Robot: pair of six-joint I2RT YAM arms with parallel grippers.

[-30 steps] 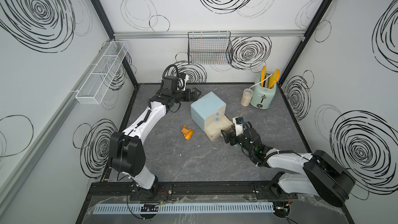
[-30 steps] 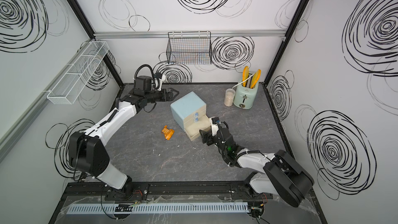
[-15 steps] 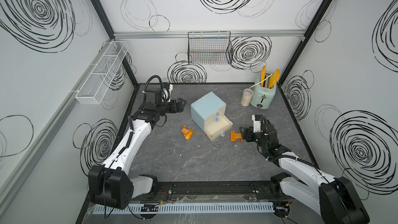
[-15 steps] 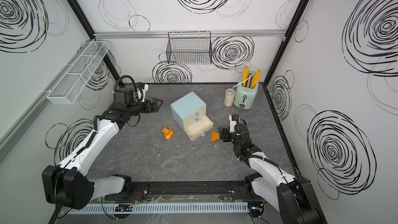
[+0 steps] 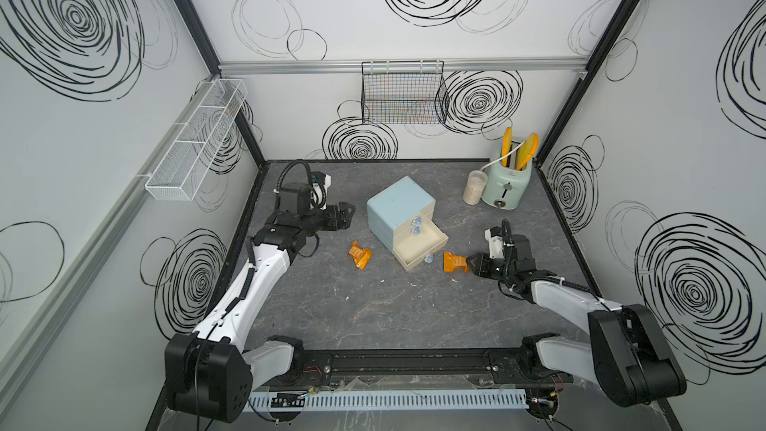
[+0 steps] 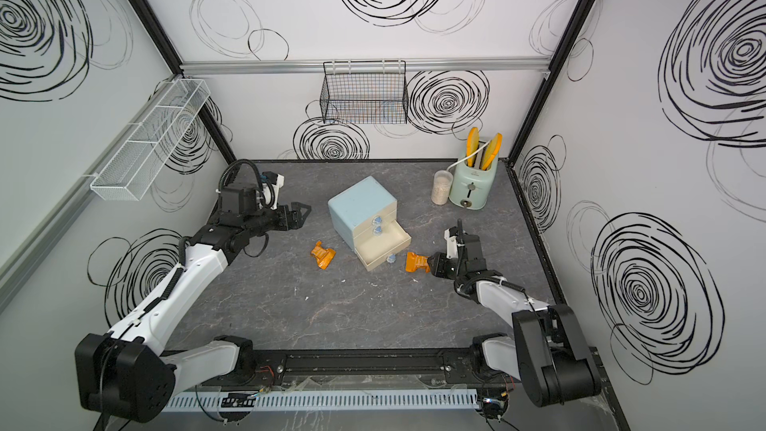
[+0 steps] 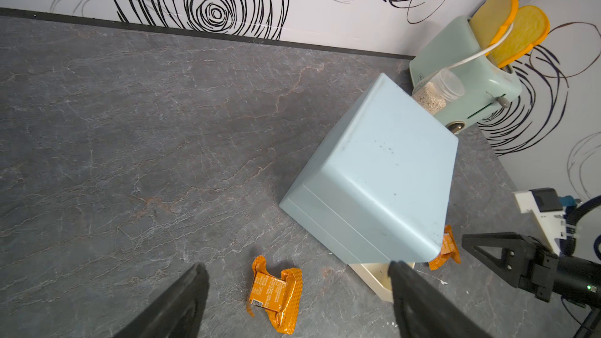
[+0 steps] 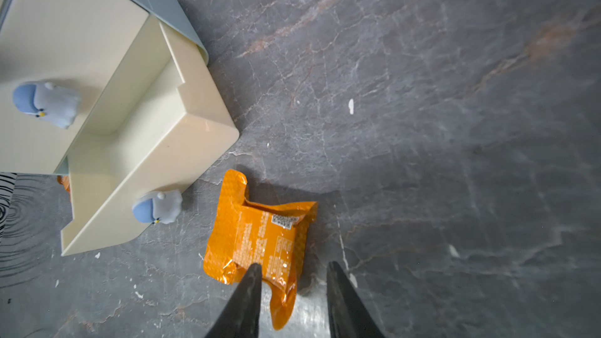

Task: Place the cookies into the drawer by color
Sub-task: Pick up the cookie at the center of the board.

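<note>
Right pincer (image 8: 292, 265), jaws fairly narrow, straddles the tail of the orange cookie (image 8: 257, 232) on the table (image 8: 422, 125), seemingly not yet pinching. It lies just beside the open bottom drawer (image 8: 208, 115). Next: clamp, lift, drop inside. Left pincer (image 5: 350, 217) hangs wide, empty.

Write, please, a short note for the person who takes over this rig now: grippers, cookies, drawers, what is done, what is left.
Left gripper: open, empty, raised beside the chest.
Right gripper: low at the table, jaws apart around the end of an orange cookie; not pinched yet.
Second cookie: also orange, on the table at the other side of the bottom drawer.
Drawers: the bottom drawer is pulled out and empty; the upper drawers are shut, contents hidden.
Done: the drawer is open.
Left: both cookies go in. No green or black ones in view.
</note>
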